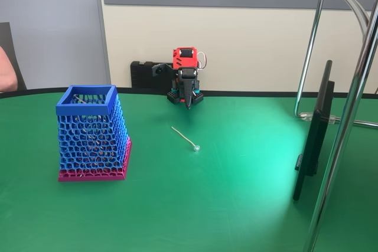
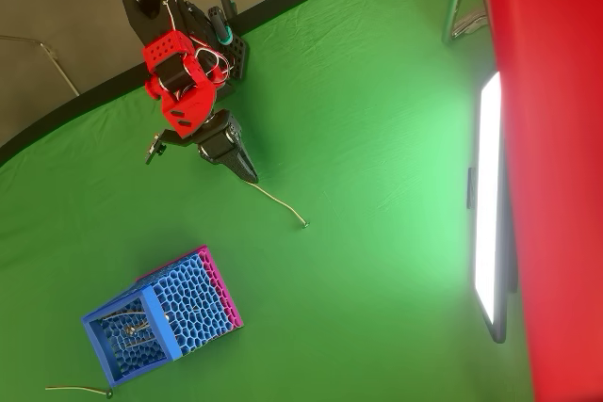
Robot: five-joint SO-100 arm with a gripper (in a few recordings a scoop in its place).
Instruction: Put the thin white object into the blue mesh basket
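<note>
We see the arm folded low near the far edge of the green tabletop (image 1: 236, 205), its red-and-black tool (image 1: 189, 103) pointing down toward the surface with the two fingers drawn together to a single tip, nothing between them. In the overhead view the tool (image 2: 249, 174) hangs just at the near end of the thin white object (image 2: 279, 202); we cannot tell from above whether the tip touches it.

The thin white object (image 1: 184, 138) lies flat on the tabletop in the middle of the surface, in front of the arm, with its small shiny bead at the end farther from the arm. It lies on a slant, well apart from the blue mesh basket (image 1: 86, 109).

The blue mesh basket stands upright toward the left side of the tabletop in the fixed view, magenta base down and open rim up. In the overhead view the blue mesh basket (image 2: 104, 315) sits near the bottom edge of the picture, and something thin shows inside it through the lattice.

A second thin stick (image 2: 75, 389) lies on the tabletop just beside the basket in the overhead view.
</note>
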